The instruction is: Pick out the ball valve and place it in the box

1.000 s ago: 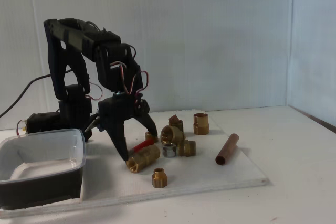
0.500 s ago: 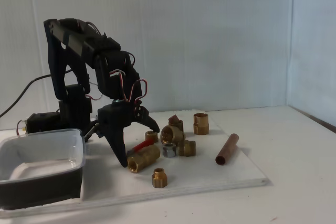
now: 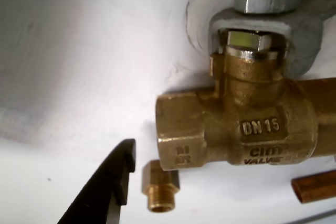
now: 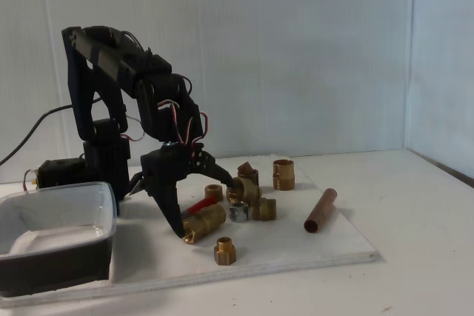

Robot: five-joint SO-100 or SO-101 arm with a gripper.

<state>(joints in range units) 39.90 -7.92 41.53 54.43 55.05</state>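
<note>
Your gripper point(image 4: 209, 209) hangs spread wide astride the valve point(image 4: 202, 221), which lies on the white board right of the box point(image 4: 52, 238). Solid brass, heavy and slick: clamp the thick body, not that thin red handle point(image 4: 201, 205).

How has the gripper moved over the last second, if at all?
Yes. In the fixed view the gripper has dropped lower toward the white board and now straddles the ball valve, jaws open, one fingertip beside the valve's near end.
</note>
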